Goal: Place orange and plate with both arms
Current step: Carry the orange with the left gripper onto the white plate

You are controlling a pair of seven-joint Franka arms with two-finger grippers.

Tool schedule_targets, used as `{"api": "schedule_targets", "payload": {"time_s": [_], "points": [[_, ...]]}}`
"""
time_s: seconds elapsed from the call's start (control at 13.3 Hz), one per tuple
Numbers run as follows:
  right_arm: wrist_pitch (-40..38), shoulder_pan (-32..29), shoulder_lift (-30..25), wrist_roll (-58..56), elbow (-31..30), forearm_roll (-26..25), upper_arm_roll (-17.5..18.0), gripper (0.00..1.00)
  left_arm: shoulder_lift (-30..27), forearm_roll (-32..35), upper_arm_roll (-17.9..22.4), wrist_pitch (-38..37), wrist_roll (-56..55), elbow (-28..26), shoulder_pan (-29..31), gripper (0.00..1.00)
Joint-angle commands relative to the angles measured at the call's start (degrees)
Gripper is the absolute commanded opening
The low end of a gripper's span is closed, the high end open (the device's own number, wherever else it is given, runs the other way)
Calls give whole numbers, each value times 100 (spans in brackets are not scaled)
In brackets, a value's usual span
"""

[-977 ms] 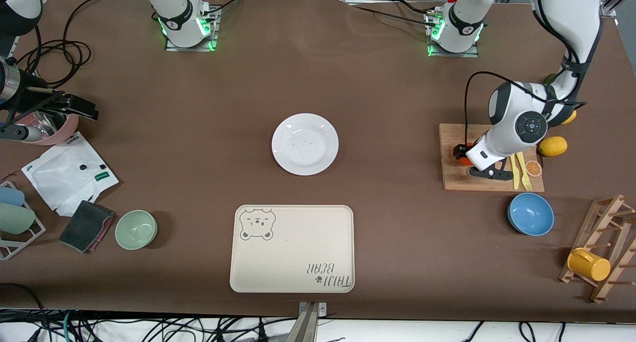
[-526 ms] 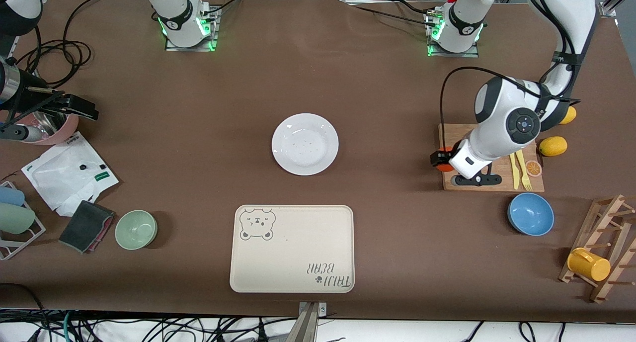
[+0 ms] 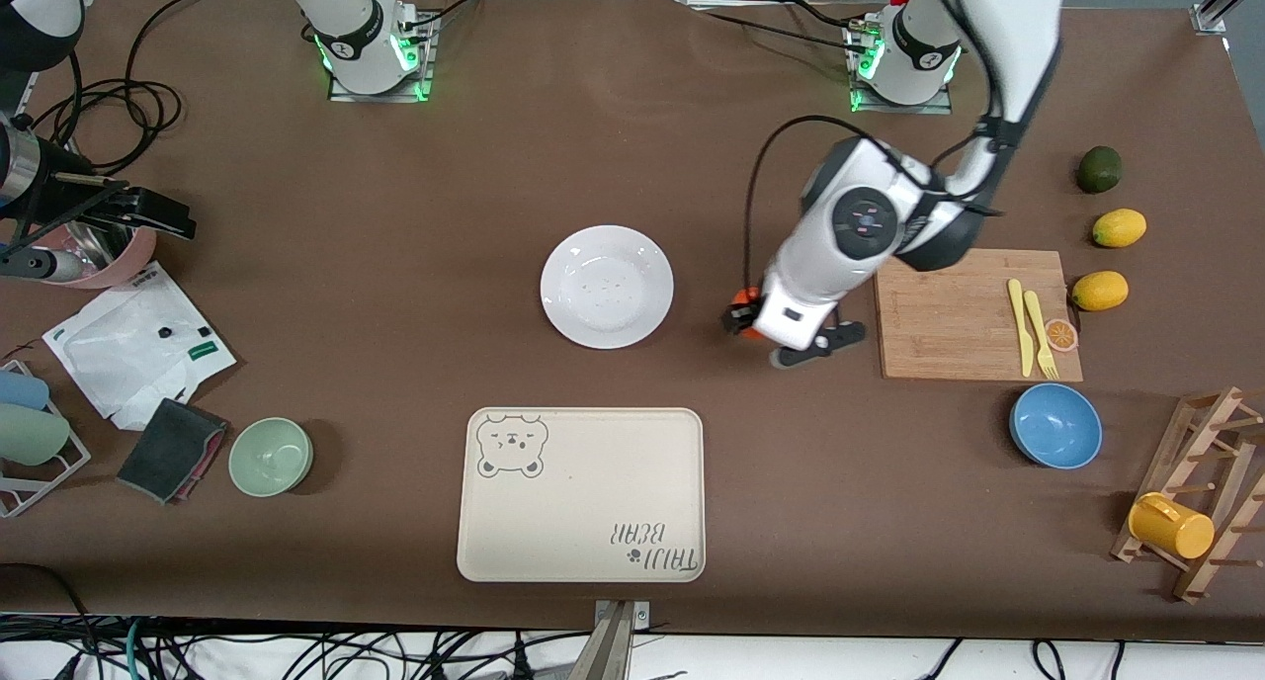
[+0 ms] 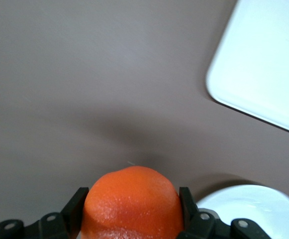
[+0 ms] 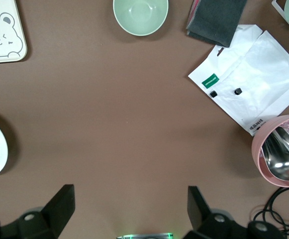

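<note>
While our left gripper [image 3: 743, 319] hangs over the bare table between the plate [image 3: 607, 287] and the cutting board [image 3: 949, 314], its jaws are closed snug on the orange [image 4: 132, 201]. We can see the orange sit between the two black fingers [image 4: 74, 209] in the left wrist view, with the edge of the plate and a corner of the tray [image 4: 263, 69] showing past it. The plate lies in the middle of the table, farther from the front camera than the tray. We think the step now is to carry the orange to where it should go, most likely the plate, which is close by. To do this well, we should keep the squeeze firm but soft, so the round fruit does not slip or get squashed. We should bring it over the middle of the plate, not the rim, and go down low before we let go, or it may roll off. Our right gripper [image 5: 129, 209] waits at the right arm's end of the table with its jaws wide and holding nothing. It hangs over bare table near the white bag [image 5: 253, 79] and the pink cup [image 5: 281, 149] with a spoon [image 5: 283, 157] in it.
</note>
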Motion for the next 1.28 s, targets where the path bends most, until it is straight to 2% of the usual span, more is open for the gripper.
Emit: {"api": "schedule_targets", "payload": {"time_s": [0.0, 0.15, 0.38, 0.53, 0.6, 0.68, 0.83, 0.98, 1.05, 1.2], "points": [[-83, -50, 39, -86, 121, 103, 0, 100, 790, -39, 103, -122, -1133, 914, -748, 29], [-92, -50, 39, -86, 121, 103, 0, 100, 1247, -4, 199, -87, -1794, 1319, -1250, 29], [-74, -58, 39, -95, 130, 94, -9, 100, 1626, -22, 691, 385, -2164, 1382, -2032, 30], [-65, -67, 39, -95, 130, 103, -9, 100, 1777, -4, 709, 791, -2561, 1373, -2175, 30], [-57, -59, 47, -95, 121, 103, -9, 100, 1742, -13, 709, 792, -2579, 1373, -2158, 58], [-48, -50, 56, -121, 121, 103, -9, 100, 1716, -4, 709, 783, -2605, 1373, -2149, 100], [-39, 3, 187, -436, 130, 85, 18, 100, 1576, 5, 727, 635, -2588, 1356, -2035, 100], [-13, 116, 398, -631, 130, 129, 44, 100, 1216, 40, 736, -136, -2361, 1373, -1877, 100], [48, 178, 451, -623, 130, 355, 70, 100, 1006, 118, 727, -575, -1959, 1365, -1711, 100], [250, 249, 845, -596, 104, 1162, 70, 100, 653, 128, 718, -1428, -1072, 1373, -1386, 100]]}}
